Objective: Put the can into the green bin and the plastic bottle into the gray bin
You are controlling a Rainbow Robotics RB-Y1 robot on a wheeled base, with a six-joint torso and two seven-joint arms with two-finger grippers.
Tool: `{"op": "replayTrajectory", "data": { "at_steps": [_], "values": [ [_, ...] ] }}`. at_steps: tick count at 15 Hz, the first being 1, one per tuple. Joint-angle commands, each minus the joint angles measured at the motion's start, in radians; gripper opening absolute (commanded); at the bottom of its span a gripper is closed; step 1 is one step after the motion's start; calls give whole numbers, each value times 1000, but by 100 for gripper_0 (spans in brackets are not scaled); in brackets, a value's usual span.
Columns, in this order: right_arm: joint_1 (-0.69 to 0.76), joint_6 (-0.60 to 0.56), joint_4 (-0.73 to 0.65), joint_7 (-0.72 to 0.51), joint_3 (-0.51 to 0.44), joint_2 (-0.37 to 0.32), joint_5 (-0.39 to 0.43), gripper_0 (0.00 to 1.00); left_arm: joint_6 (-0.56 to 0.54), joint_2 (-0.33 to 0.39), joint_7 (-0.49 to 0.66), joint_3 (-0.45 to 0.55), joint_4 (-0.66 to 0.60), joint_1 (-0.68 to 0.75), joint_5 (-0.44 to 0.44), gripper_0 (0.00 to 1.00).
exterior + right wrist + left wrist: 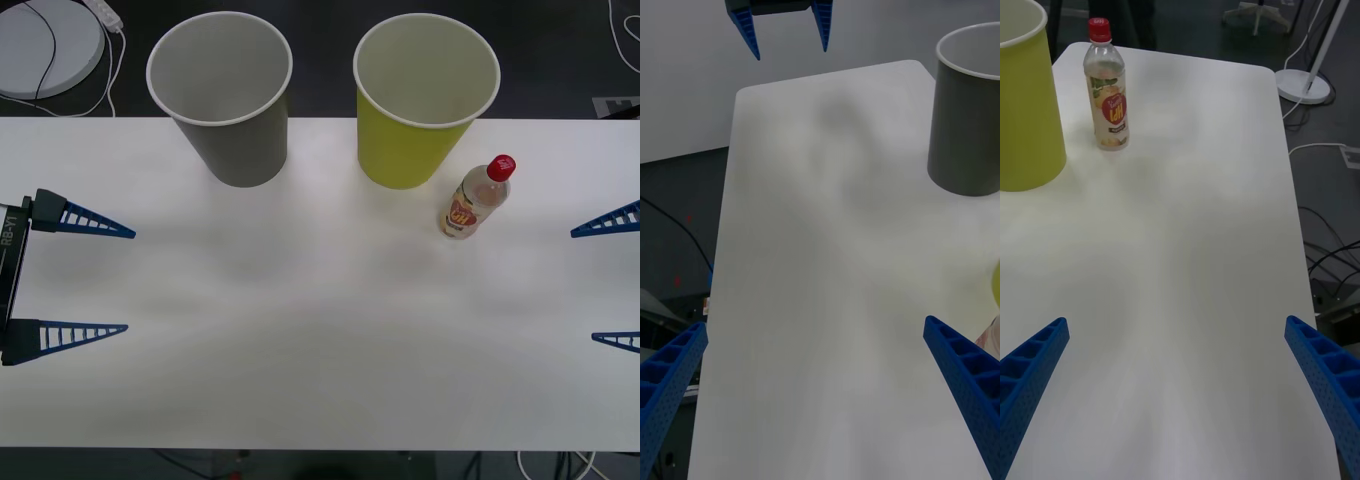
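Observation:
The gray bin (240, 150) and the green bin (410, 150) stand upright side by side at the table's far edge, gray to the left; both show white insides with nothing in them. Just right of the green bin stands the plastic bottle (475, 200), red-capped and upright. The can is out of view. My left gripper (130, 281) is open at the table's left side, far from everything. At the right edge my right gripper (583, 286) is open too, a short way right of the bottle. The left wrist view has the bottle (1110, 97) beside the green bin (1026, 112).
The white table (300, 350) stretches bare between the two grippers. Beyond its far left corner lies a round white base (45, 45) with cables on the dark floor. The right wrist view catches the gray bin (966, 127) and the left gripper (791, 52) across the table.

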Motion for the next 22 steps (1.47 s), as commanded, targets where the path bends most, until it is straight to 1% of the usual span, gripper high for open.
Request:
{"op": "replayTrajectory", "data": {
  "at_steps": [1,3,4,5,10,12,16,17,22],
  "values": [
    [0,0,0,0,0,0,0,100,0,0,0,0,0,0,0,100],
    [0,0,0,0,0,0,0,100,0,0,0,0,0,0,0,100],
    [20,-2,5,-5,11,31,-11,100,0,0,0,0,0,0,0,100],
    [21,-2,6,-9,11,37,-15,100,0,0,0,0,0,0,0,100],
    [26,18,5,-31,6,44,-31,100,0,0,0,0,0,0,0,100],
    [48,67,-6,-21,6,63,-29,100,0,0,0,0,0,0,0,100],
    [161,288,-75,-8,6,83,-31,100,0,0,0,0,0,0,0,100],
    [183,327,-84,-6,6,92,-31,100,0,0,0,0,0,0,0,100],
    [249,445,-84,9,6,135,-37,100,0,0,0,0,0,0,0,100]
  ]
}}
